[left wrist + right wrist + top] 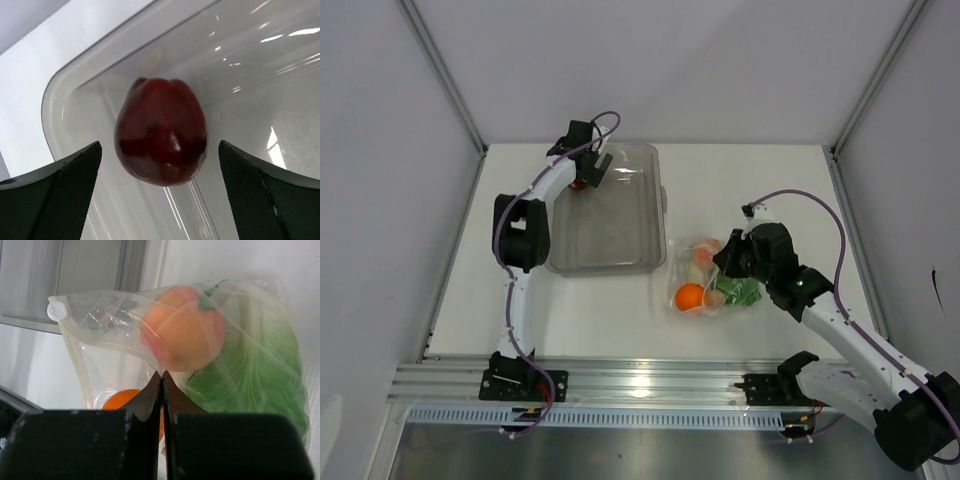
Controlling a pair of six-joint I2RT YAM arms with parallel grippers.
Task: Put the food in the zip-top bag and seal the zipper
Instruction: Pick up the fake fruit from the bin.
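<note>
The dark red bulb [161, 131] lies in the far left corner of the grey tray [60, 90]. My left gripper [159, 145] is open, with one finger on each side of the bulb and not touching it. In the top view the gripper [592, 165] hovers over the bulb [578, 184]. The clear zip-top bag [115, 315] lies right of the tray and holds a peach-coloured fruit [185, 335], green lettuce [255, 370] and an orange [120, 397]. My right gripper [162, 375] is shut on the bag's film near the zipper strip [110, 343]. The other pieces in the bag are unclear.
The grey tray [610, 268] stands left of centre and has nothing else in it. The bag [705, 275] lies just past the tray's right edge. White walls enclose the table on three sides, and a metal rail runs along the near edge.
</note>
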